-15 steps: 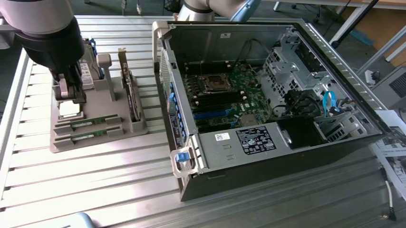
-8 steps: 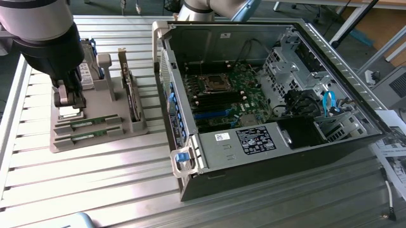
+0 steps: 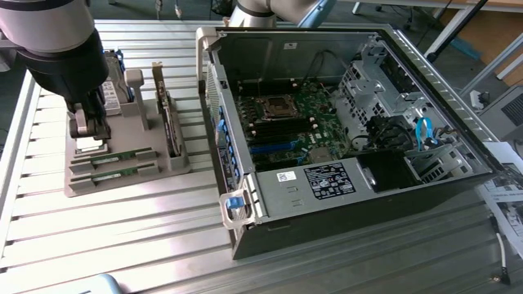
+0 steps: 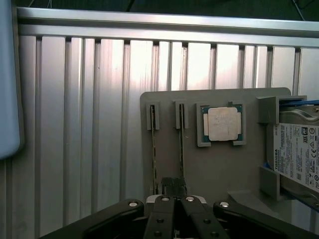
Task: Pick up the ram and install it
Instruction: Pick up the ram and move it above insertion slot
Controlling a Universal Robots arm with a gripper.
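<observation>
While parked low over the tray (image 4: 224,169), gripper (image 4: 172,188) closed, tips above the ram (image 4: 181,149); nothing pinched. Stood on edge in slots, leaving top edge free to grab. Counted: two sticks, second ram (image 4: 153,154) alongside, one processor (image 4: 222,123), one hard drive (image 4: 299,154), one card (image 3: 168,116). To the exterior view's right, one case (image 3: 286,184) laid open, likely for top-down access to board (image 3: 302,116)

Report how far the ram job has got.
Done: nothing yet. The ram and a second stick sit in their slots on the gray tray. In hand: the gripper is still above the ram, with the ram not lifted. Left: the pickup and seating it in the open computer case.
</observation>
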